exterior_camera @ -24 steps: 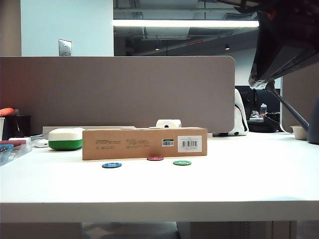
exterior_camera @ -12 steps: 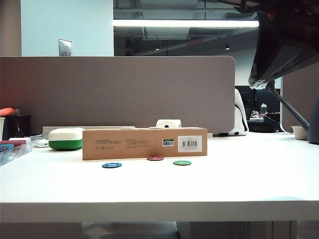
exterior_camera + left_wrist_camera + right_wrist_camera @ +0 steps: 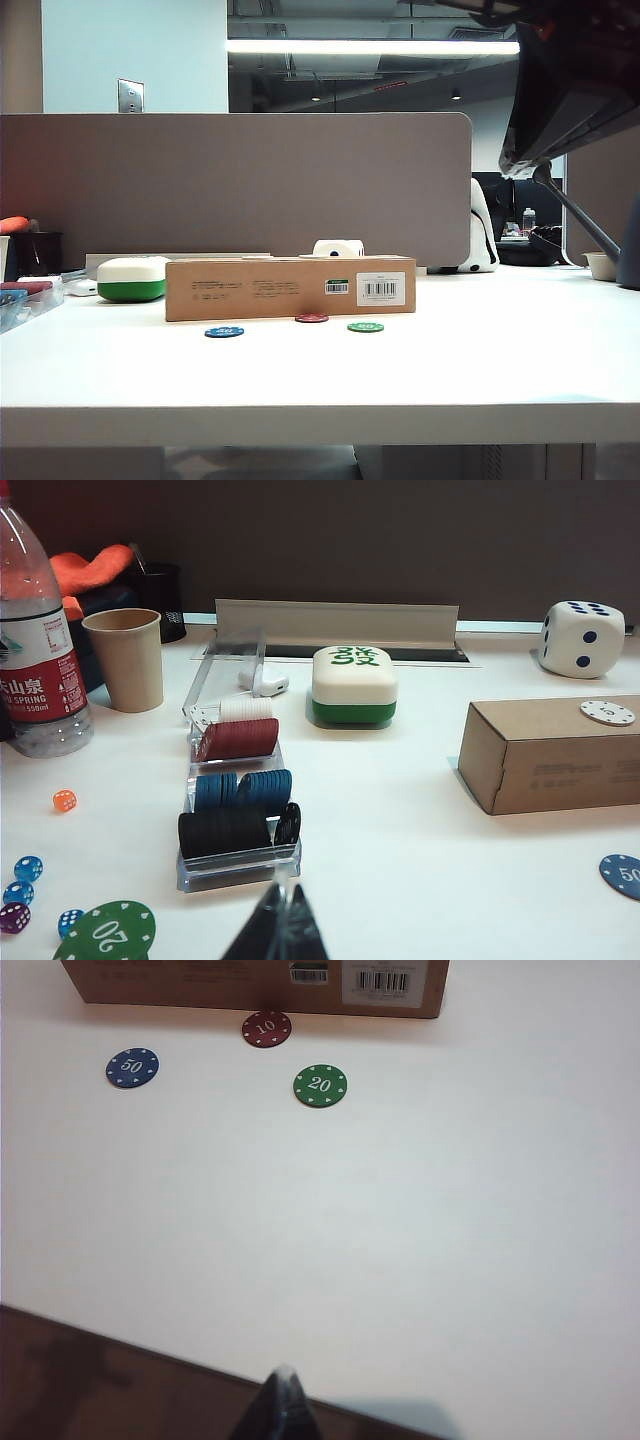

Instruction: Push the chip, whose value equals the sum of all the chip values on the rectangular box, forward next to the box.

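The dark-red chip (image 3: 266, 1028) marked 10 lies on the white table, close to or touching the front face of the rectangular box (image 3: 250, 980). In the exterior view the chip (image 3: 311, 318) sits below the box (image 3: 290, 287). A white chip (image 3: 607, 712) rests on top of the box (image 3: 560, 755). A blue 50 chip (image 3: 132, 1067) and a green 20 chip (image 3: 320, 1085) lie further from the box. My right gripper (image 3: 283, 1382) is shut and empty, above the table's front edge, well back from the chips. My left gripper (image 3: 284, 905) is shut and empty, just in front of a chip rack.
A clear rack (image 3: 235, 820) of stacked chips, a white-and-green case (image 3: 354, 685), a large die (image 3: 582, 637), a paper cup (image 3: 125, 658) and a water bottle (image 3: 35, 660) stand left of and behind the box. Small dice and another green chip (image 3: 105, 935) lie near the left gripper.
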{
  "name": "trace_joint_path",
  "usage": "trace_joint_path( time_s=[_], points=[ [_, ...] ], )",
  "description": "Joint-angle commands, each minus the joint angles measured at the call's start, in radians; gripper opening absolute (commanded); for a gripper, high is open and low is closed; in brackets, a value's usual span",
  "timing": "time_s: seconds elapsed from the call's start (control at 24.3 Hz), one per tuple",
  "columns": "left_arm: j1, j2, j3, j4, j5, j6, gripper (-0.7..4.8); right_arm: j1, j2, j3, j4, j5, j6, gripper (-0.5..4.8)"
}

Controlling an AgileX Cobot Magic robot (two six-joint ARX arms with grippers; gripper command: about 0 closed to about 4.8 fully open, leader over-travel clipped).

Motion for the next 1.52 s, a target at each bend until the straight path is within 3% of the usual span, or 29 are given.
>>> trace_joint_path(
  time_s=[0.04,1.15,1.31,1.52],
  points=[
    [0.002,0.000,0.004,0.011,0.004,0.004,-0.05,0.001,-0.002,0.005,0.009,0.002,0.000,-0.05],
    [0.002,0.000,0.004,0.011,0.005,0.004,-0.05,-0.004,-0.020,0.004,-0.029,0.009,-0.003,-0.05],
    [0.002,0.000,0.004,0.011,0.004,0.004,-0.05,-0.042,-0.075,0.004,-0.044,0.035,-0.010,-0.05],
    [0.002,0.000,0.004,0.011,0.004,0.004,-0.05,-0.197,-0.194,0.004,-0.043,0.035,-0.010,-0.05]
  ],
)
